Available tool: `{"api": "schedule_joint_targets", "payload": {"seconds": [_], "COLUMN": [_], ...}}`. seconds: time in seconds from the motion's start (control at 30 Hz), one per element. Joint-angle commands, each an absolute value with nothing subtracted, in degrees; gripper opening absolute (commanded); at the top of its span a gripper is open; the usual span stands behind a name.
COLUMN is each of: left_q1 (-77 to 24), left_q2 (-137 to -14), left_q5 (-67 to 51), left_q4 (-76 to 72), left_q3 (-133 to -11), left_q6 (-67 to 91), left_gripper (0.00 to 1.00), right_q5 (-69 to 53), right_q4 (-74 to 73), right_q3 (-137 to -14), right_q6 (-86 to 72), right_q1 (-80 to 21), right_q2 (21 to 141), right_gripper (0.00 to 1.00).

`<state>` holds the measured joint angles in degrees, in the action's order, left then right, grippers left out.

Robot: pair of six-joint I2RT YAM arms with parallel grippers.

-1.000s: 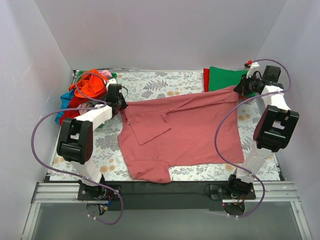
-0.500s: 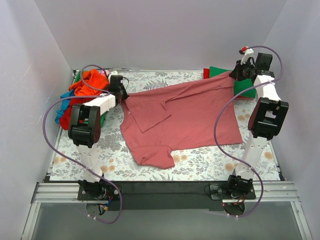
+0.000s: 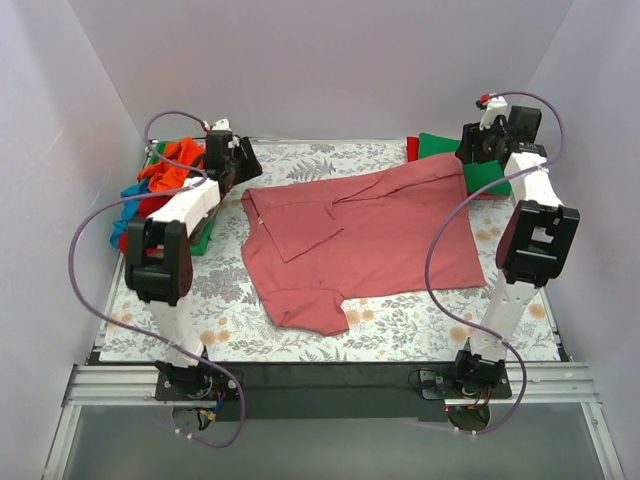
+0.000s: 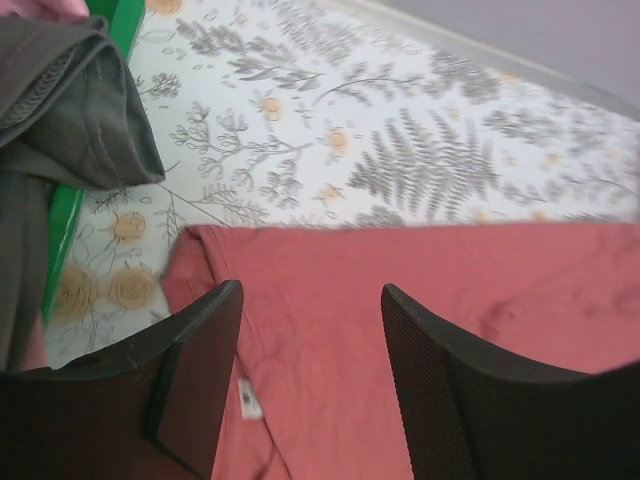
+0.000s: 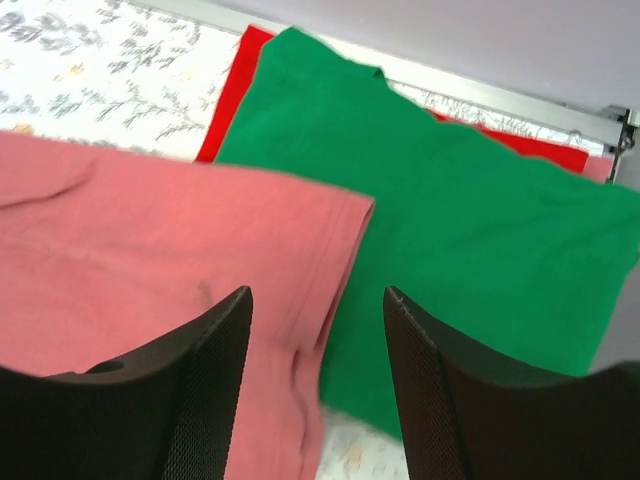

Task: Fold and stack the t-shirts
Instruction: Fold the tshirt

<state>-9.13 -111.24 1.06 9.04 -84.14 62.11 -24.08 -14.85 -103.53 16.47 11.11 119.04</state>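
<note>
Both let go! A second ago the left gripper [image 3: 238, 163] and right gripper [image 3: 476, 150] were clamped on the far corners of the rose shirt [image 3: 370, 235]. Now each stands with jaws apart and nothing between the fingers. The shirt has dropped and lies spread across the middle of the cover [image 3: 225, 295], its far edge closer to the back than before. Both arms have reached further back too.

In the left wrist view the shirt's far-left corner lies flat on the cover just under the open fingers, tag [image 4: 249, 398] showing. On the right, the shirt's corner overlaps the folded green shirt [image 5: 470, 230], which sits on a red shirt [image 5: 235, 80] at the back right.

Bare cover shows at the near left and along the front edge. The back and right sides are clear of the walls [image 3: 330, 60].

Left of the left gripper sits the pile [image 3: 165, 185] of unfolded shirts, a grey shirt [image 4: 60, 100] close beside the fingers.
</note>
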Motion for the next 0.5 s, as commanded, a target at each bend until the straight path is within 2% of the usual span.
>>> {"api": "schedule_joint_targets", "payload": {"seconds": [0.0,0.07,0.1,0.2,0.3,0.43,0.47], "left_q1": [-9.0,-9.0,-9.0,-8.8,-8.5,-9.2,-10.6], "left_q2": [-94.2,-88.8,-82.4,-73.2,-64.1,-58.5,-56.1], "left_q5": [-4.6,-6.1,-6.6,-8.3,-16.2,-26.9,-27.0], "left_q4": [8.2,8.7,8.8,10.1,15.8,27.1,31.7], "left_q3": [-79.1,-72.5,-69.9,-58.9,-50.7,-44.7,-44.0], "left_q6": [60.0,59.6,60.2,66.3,73.3,80.9,81.2], "left_gripper": [0.57,0.63,0.69,0.94,0.92,0.79,0.79], "right_q5": [-24.6,-26.4,-29.9,-40.9,-49.9,-49.3,-48.9], "right_q4": [-13.2,-13.5,-14.7,-19.2,-31.3,-39.5,-40.1], "right_q3": [-98.1,-92.1,-90.1,-82.1,-73.9,-60.6,-57.4], "right_q6": [17.7,19.9,21.3,28.1,40.8,52.7,53.7], "right_q1": [10.7,10.5,10.5,10.5,9.6,6.8,6.4], "right_q2": [108.6,103.8,102.0,94.9,88.8,79.4,75.1], "right_gripper": [0.62,0.65,0.66,0.69,0.69,0.7,0.7]}}
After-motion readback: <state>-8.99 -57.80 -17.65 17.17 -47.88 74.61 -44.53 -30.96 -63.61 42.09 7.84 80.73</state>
